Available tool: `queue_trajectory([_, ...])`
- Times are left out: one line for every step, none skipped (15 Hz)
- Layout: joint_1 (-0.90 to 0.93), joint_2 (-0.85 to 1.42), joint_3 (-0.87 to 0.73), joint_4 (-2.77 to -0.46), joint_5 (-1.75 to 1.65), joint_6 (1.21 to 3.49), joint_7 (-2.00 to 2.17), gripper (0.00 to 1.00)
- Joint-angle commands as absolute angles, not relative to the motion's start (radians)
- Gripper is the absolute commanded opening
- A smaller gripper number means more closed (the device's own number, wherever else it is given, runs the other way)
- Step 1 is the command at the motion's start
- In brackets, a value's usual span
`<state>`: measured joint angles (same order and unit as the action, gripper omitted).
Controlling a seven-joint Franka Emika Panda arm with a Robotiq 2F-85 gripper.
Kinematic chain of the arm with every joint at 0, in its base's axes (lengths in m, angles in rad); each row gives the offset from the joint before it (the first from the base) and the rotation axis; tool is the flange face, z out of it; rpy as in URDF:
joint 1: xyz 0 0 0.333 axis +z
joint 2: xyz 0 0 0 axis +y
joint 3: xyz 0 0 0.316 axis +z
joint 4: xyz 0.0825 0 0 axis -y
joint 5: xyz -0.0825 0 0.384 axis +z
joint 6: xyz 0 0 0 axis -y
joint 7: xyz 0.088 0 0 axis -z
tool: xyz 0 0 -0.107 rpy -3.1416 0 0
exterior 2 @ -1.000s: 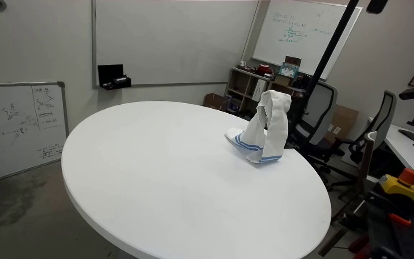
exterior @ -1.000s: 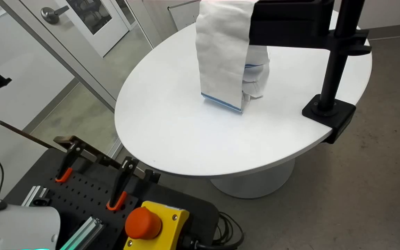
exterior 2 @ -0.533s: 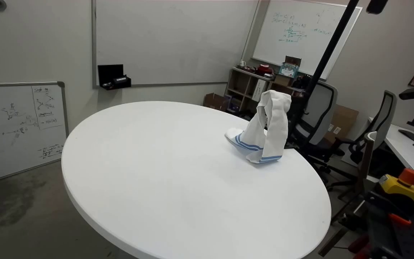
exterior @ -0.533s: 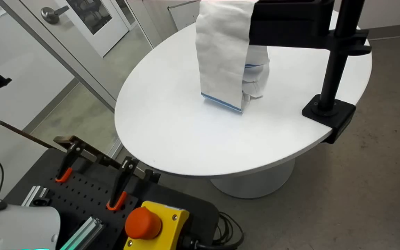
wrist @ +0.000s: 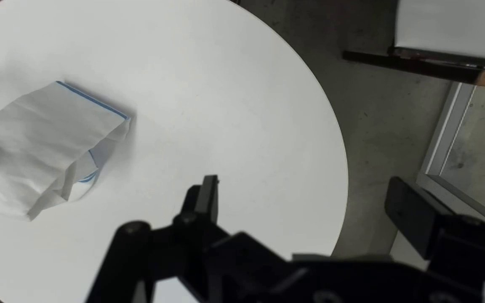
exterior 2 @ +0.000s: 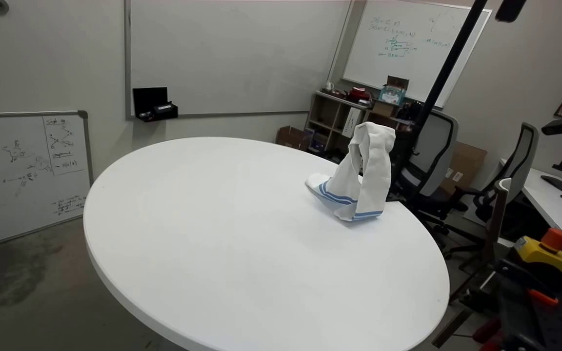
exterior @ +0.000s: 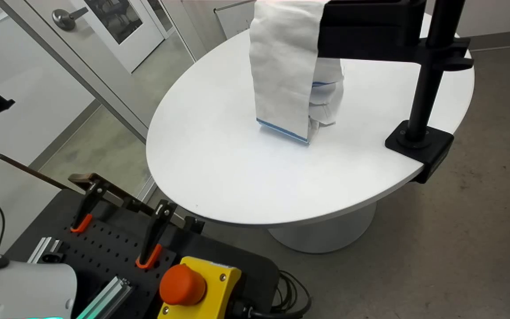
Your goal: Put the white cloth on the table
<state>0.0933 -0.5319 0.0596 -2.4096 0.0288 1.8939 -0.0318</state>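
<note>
The white cloth (exterior: 283,66) with blue stripes hangs over the end of a black stand's horizontal arm (exterior: 365,35). It shows as a standing loop in an exterior view (exterior 2: 376,165), its lower ends at or just above the white round table (exterior 2: 237,243); contact is hard to tell. In the wrist view the cloth (wrist: 44,134) is at the left, its far part cut off by the frame. My gripper (wrist: 302,180) is open and empty, to the right of the cloth and apart from it, over the table's edge (wrist: 345,168). The exterior views do not show the gripper.
The stand's black clamp (exterior: 421,146) grips the table's rim and its pole (exterior: 427,88) rises beside the cloth. A black bench with clamps (exterior: 153,235) and a yellow box with a red button (exterior: 202,288) stand near the table. Chairs (exterior 2: 427,151) stand behind it.
</note>
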Motion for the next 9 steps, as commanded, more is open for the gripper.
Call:
queue_trajectory([0.071,-0.501,0.061,-2.387,0.029,1.912,0.012,1.0])
queue_trajectory([0.062,-0.49,0.06,-2.38,0.029,1.918,0.027,1.0])
queue_trajectory([0.051,-0.478,0.057,-2.372,0.028,1.928,0.046,1.0])
queue_trajectory([0.038,-0.465,0.055,-2.364,0.026,1.943,0.069,1.0])
queue_trajectory([0.017,-0.449,0.057,-2.354,0.015,1.967,0.107,1.0])
queue_trajectory([-0.002,-0.431,0.054,-2.342,0.01,1.982,0.14,1.0])
queue_trajectory([-0.021,-0.413,0.05,-2.332,0.005,2.003,0.168,1.0])
queue_trajectory([-0.038,-0.393,0.04,-2.321,0.006,2.028,0.186,1.0])
queue_trajectory([-0.054,-0.376,0.035,-2.314,0.001,2.058,0.203,1.0])
